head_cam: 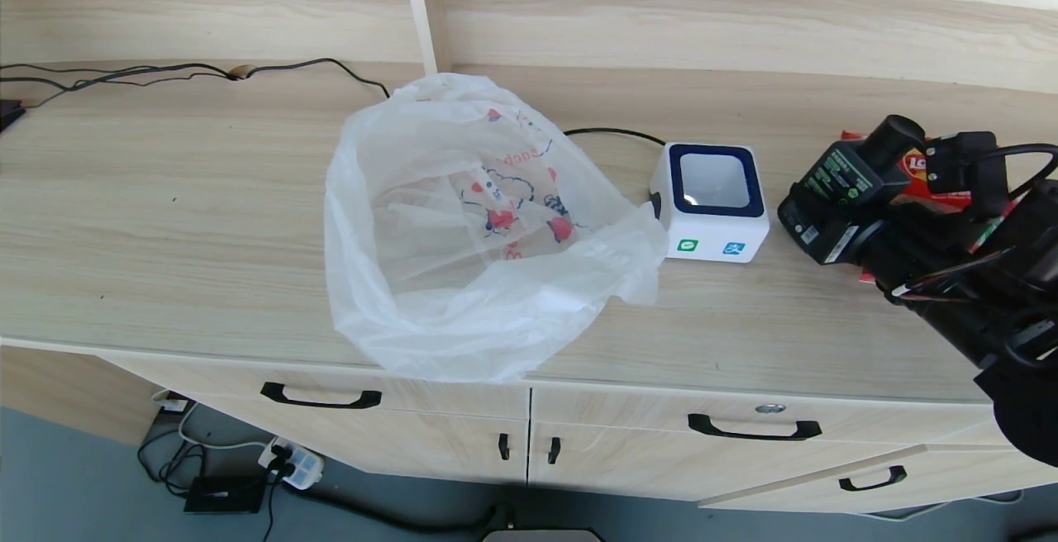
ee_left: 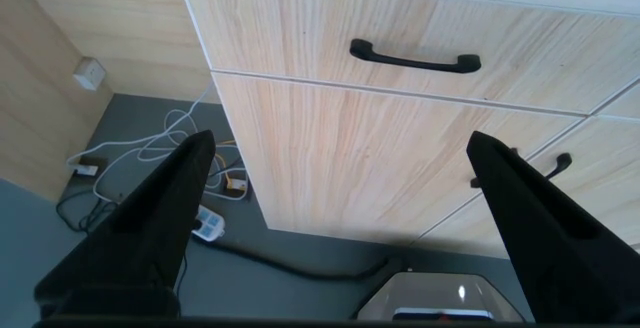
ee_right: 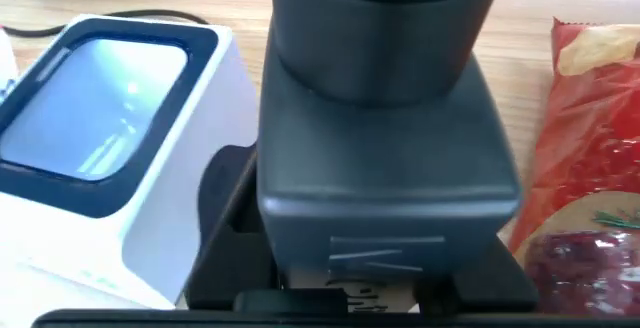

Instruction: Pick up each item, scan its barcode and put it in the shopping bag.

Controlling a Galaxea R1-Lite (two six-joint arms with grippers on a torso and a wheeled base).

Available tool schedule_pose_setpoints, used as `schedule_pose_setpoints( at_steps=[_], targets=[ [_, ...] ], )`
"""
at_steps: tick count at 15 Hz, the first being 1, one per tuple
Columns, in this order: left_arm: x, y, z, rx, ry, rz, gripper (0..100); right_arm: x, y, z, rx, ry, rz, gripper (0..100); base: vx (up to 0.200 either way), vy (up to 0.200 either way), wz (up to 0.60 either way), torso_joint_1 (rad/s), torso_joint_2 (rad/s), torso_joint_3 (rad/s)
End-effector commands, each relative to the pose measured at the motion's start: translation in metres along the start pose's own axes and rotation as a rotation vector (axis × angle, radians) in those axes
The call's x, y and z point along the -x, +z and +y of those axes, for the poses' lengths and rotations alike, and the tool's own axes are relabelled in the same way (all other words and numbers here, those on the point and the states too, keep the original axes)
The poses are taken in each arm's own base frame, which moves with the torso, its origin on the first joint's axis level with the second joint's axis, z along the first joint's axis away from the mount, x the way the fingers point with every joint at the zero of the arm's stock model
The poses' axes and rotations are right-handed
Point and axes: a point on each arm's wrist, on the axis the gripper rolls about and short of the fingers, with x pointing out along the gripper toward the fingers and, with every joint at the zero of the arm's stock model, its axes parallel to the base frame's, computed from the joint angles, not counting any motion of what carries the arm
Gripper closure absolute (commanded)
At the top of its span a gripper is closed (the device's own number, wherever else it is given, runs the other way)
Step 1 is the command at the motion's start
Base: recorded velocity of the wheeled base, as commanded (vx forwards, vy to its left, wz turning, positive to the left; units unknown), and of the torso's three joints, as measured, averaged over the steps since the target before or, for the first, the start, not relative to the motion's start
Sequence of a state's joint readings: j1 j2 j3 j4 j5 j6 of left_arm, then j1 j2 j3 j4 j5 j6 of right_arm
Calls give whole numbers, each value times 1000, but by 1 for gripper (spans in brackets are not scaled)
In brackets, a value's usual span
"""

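Note:
A white translucent shopping bag (head_cam: 471, 228) stands open at the middle of the wooden counter (head_cam: 165, 220). To its right sits a white barcode scanner (head_cam: 712, 202) (ee_right: 100, 158) with a dark blue-framed window facing up. My right gripper (head_cam: 868, 236) (ee_right: 370, 268) is shut on a black bottle (head_cam: 839, 183) (ee_right: 385, 138) with a round cap, held tilted just right of the scanner. A red snack packet (head_cam: 930, 168) (ee_right: 590, 168) lies on the counter behind the bottle. My left gripper (ee_left: 340, 140) is open in front of the counter, facing the drawer fronts.
Black cables (head_cam: 165, 73) run along the back of the counter, and one leads to the scanner. A raised wooden shelf wall (head_cam: 661, 30) closes off the back. Drawers with black handles (head_cam: 321, 398) (ee_left: 414, 60) sit below; a power strip (head_cam: 289, 461) lies on the floor.

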State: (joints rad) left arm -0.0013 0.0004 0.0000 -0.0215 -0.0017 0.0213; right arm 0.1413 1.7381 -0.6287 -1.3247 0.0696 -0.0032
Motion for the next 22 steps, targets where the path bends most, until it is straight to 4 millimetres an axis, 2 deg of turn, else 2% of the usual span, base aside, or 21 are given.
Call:
schedule_pose_setpoints(
  at_steps=[1, 3, 9, 11, 14, 17, 18, 20, 22],
  targets=[
    [0, 0, 0, 1, 0, 0, 0, 17, 16, 13, -7, 43, -37, 100, 0, 0, 0, 0, 0, 0],
    [0, 0, 0, 1, 0, 0, 0, 30, 16, 19, -13, 65, -22, 100, 0, 0, 0, 0, 0, 0],
    [0, 0, 0, 1, 0, -2, 0, 52, 51, 34, -95, 131, -137, 100, 0, 0, 0, 0, 0, 0],
    [0, 0, 0, 1, 1, -2, 0, 67, 72, 53, -206, 232, -199, 100, 0, 0, 0, 0, 0, 0],
    [0, 0, 0, 1, 1, 0, 0, 90, 89, 84, -343, 458, -220, 100, 0, 0, 0, 0, 0, 0],
    [0, 0, 0, 3, 1, 0, 0, 96, 105, 109, -406, 612, -256, 100, 0, 0, 0, 0, 0, 0],
    [0, 0, 0, 3, 1, -2, 0, 100, 107, 116, -430, 669, -252, 100, 0, 0, 0, 0, 0, 0],
    [0, 0, 0, 0, 0, -2, 0, 119, 114, 145, -546, 879, -211, 100, 0, 0, 0, 0, 0, 0],
    [0, 0, 0, 0, 2, -3, 0, 127, 113, 154, -619, 943, -161, 100, 0, 0, 0, 0, 0, 0]
  ],
)
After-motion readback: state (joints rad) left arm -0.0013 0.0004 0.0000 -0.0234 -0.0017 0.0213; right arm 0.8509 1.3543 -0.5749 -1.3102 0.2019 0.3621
